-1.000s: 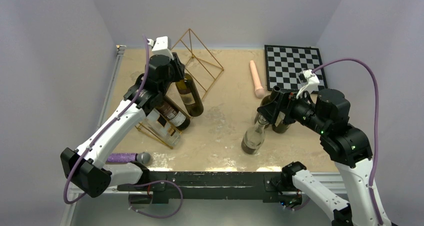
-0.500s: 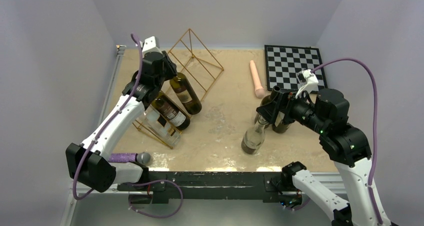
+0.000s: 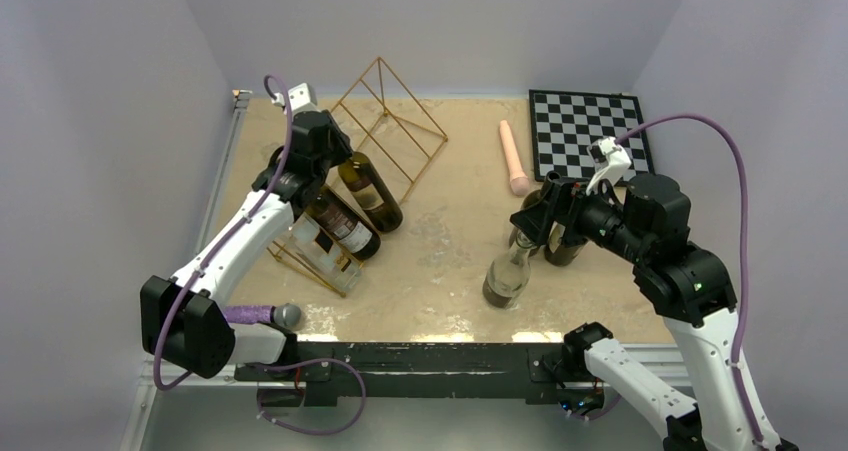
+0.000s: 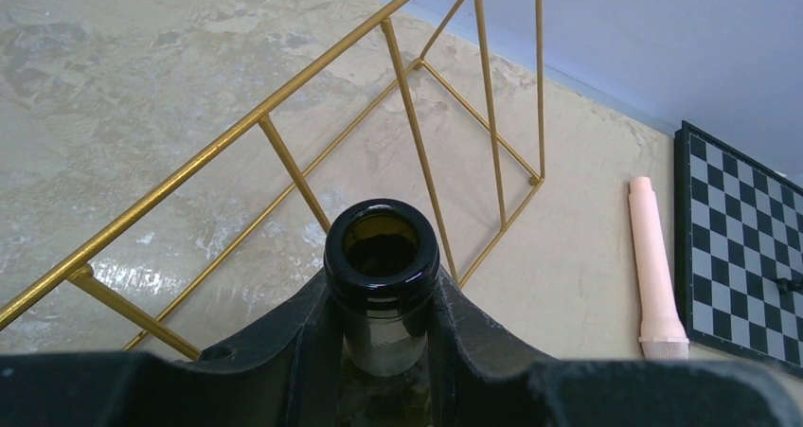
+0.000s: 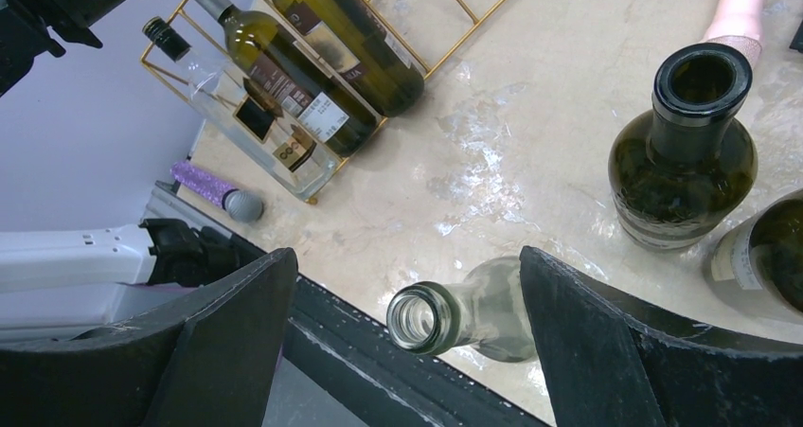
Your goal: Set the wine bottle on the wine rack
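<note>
Well, wine bottle in left gripper (seemingly against wine rack edge).

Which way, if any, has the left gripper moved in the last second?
Yes. The left gripper, shut on the dark wine bottle, has shifted left in the top view, off the wine rack's far corner toward the table's left edge.

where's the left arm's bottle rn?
Top view, left side: the dark green bottle lies on the wine rack beside two other bottles, its neck between the left fingers.
</note>
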Controlling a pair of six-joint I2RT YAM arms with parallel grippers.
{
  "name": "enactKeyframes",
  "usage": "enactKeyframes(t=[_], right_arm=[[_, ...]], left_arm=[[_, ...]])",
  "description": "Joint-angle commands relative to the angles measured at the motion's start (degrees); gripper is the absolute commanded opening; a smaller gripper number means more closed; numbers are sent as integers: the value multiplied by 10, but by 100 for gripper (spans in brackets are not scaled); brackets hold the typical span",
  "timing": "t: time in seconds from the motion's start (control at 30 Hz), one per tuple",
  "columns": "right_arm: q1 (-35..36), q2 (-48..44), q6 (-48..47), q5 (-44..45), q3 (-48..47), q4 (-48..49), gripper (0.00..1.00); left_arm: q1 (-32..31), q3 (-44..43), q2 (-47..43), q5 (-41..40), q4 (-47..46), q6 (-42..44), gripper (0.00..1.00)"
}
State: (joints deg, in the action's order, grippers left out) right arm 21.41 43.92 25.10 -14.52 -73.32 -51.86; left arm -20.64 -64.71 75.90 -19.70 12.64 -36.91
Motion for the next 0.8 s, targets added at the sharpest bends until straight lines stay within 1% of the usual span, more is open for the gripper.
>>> enactKeyframes(t=[0.0,0.07,0.33,0.37,0.47,0.6,0.73,0.77], right_arm=[[-2,3,3,-6,5,25,92],[-2,4,3,-5,6,26,92],[-1,2,6,-9,14,32,92],[-2,1,6,-9,15,32,92],[-2,-4,5,-7,17,32,93],[-1,-6,5,-7,19,31,93],[-2,-8,5,-7,20,31,93],[-2,-8,5,-6,20,31,93]], left_arm=[[4,-1,-9,-29,-69,-17,0],[5,3,-9,-40,-72,-13,0],[7,-6,12,-32,-45,-17,0],[7,-7,13,-35,-40,-19,2],[8,-7,15,-48,-30,-26,15],[8,-8,16,-64,-15,-39,37],[8,-8,17,-85,2,-51,46],[8,-8,17,-91,8,-54,50]])
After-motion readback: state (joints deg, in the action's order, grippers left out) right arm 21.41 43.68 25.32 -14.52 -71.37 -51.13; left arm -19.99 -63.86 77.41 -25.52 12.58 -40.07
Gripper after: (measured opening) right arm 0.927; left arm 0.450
